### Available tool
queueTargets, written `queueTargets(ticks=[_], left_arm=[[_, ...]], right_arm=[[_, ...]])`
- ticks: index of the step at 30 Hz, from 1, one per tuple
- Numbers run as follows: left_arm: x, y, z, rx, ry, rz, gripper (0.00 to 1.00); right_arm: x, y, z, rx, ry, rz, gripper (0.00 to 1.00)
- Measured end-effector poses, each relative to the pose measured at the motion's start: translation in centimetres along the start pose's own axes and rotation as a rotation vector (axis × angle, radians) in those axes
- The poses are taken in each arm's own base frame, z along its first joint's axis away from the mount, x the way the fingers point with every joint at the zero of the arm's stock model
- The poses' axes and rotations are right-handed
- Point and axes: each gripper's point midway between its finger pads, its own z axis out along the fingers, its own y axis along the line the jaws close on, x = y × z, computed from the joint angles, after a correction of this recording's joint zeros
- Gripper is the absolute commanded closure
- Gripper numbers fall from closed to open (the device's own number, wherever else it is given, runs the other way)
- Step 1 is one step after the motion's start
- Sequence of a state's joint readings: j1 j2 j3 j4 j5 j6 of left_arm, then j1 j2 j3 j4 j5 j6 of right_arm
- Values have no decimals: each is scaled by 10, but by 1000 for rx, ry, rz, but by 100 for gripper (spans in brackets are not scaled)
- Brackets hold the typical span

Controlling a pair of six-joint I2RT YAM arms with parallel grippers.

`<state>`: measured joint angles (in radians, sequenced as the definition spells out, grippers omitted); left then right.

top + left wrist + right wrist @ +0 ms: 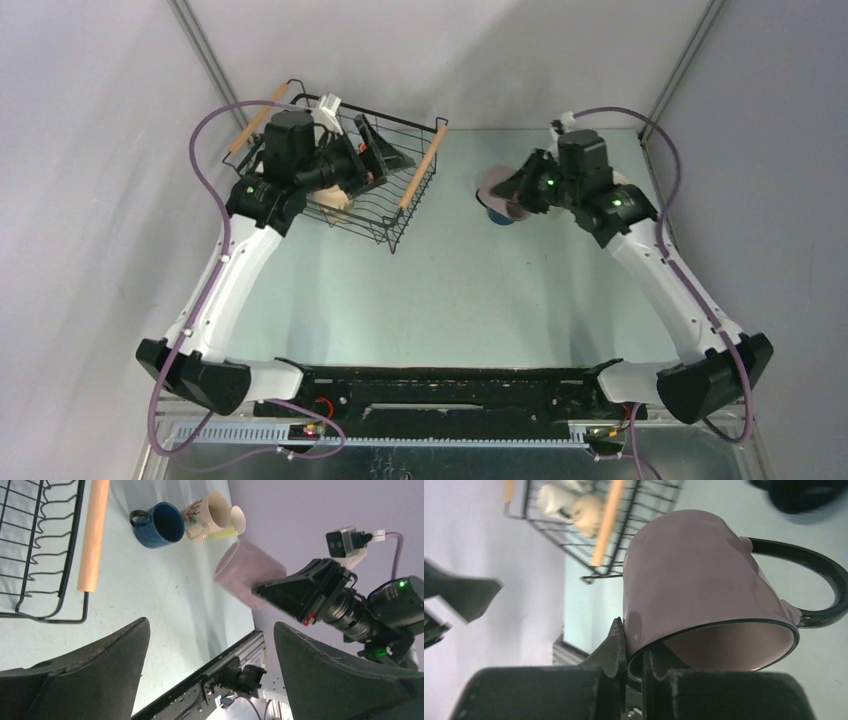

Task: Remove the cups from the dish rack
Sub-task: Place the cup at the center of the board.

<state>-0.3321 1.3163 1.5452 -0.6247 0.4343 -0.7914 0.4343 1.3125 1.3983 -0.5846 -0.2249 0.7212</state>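
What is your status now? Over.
Left gripper open at dish rack. Right gripper shut on mauve cup rim, near navy cup. At least three pale cups in rack. Nothing seen in the way.

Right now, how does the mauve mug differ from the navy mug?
The mauve mug is pale with a black rim; the navy mug is dark blue inside and out. The mauve mug hangs tilted in the right gripper, pinched by its rim, while the navy mug rests on the table with nothing gripping it. Both have a loop handle and are outside the dish rack.
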Motion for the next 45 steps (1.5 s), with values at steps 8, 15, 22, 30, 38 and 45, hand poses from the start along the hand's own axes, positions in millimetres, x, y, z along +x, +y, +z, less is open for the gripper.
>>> queueTargets(ticks=[8, 15, 22, 30, 38, 45], left_arm=[[43, -12, -2, 1, 60, 122, 0], [70, -5, -2, -12, 108, 196, 0], [75, 4, -3, -33, 119, 246, 0], [78, 8, -8, -39, 134, 301, 0], [81, 11, -9, -43, 141, 326, 0], [80, 17, -7, -68, 139, 327, 0]], right_arm=[[-7, -123, -35, 383, -26, 102, 100], [-1, -224, -58, 654, -5, 253, 100], [-12, -281, -53, 759, 5, 331, 100], [-7, -345, -42, 878, 82, 420, 100], [-28, -364, -38, 948, 60, 389, 100], [-29, -381, -34, 998, 93, 391, 97]])
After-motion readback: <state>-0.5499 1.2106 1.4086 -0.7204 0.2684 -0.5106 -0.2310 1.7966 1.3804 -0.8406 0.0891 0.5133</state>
